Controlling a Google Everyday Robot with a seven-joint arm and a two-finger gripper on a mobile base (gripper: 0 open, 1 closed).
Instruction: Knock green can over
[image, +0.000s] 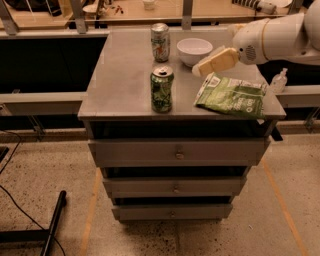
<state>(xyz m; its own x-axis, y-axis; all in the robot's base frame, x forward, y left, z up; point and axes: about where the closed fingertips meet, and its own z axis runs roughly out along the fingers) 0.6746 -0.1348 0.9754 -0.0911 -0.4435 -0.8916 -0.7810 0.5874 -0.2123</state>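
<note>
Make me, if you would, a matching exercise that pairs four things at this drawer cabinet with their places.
1 green can
2 silver-white can
3 white bowl
4 gripper

A upright, closest to the front
B at the back, left of the white bowl
C just in front of the white bowl, over the green snack bag's far corner
D at the back, right of the silver-white can

Pairs: 1-A, 2-B, 3-D, 4-C

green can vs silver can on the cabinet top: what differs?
Colour: the green can is green all over, leafy pattern; the silver can is mostly silver-white with small green and red marks. Place: the green can stands near the front edge; the silver can at the back, left of the bowl. Both upright. The gripper hovers right of both cans.
</note>
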